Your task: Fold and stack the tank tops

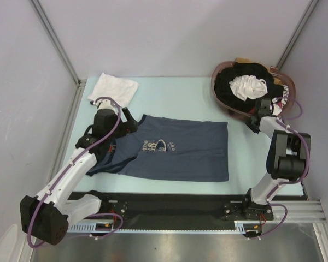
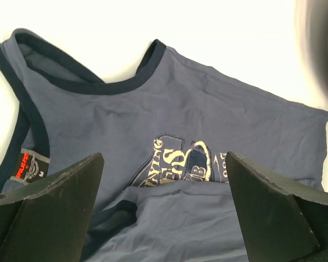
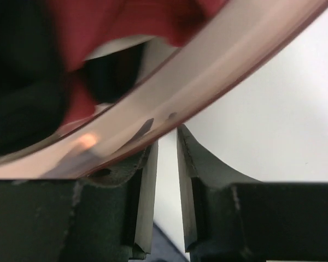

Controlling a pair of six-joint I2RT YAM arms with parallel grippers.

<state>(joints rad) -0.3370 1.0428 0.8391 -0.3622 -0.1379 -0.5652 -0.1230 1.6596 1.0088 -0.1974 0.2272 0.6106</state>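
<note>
1. Top view: the blue top (image 1: 175, 150) lies flat mid-table, neck towards the left arm; a folded white top (image 1: 113, 87) sits at the far left corner. The right gripper (image 1: 258, 115) is at the basket (image 1: 287, 93) rim.
2. Left wrist: the left gripper (image 2: 164, 213) hovers above the blue top's neck end, jaws wide, holding nothing. Drop onto a strap edge, pinching one layer only.
3. Right wrist: jaws narrow, a thin gap between them, just under the basket's rim; whether they grip it I cannot tell. Keep it clear of the fold.

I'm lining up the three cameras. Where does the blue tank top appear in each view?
Top external: blue tank top spread flat at table centre.
Left wrist: fills the frame, under the open left end effector.
Right wrist: not identifiable.
Shared landmark: the chest logo.
</note>
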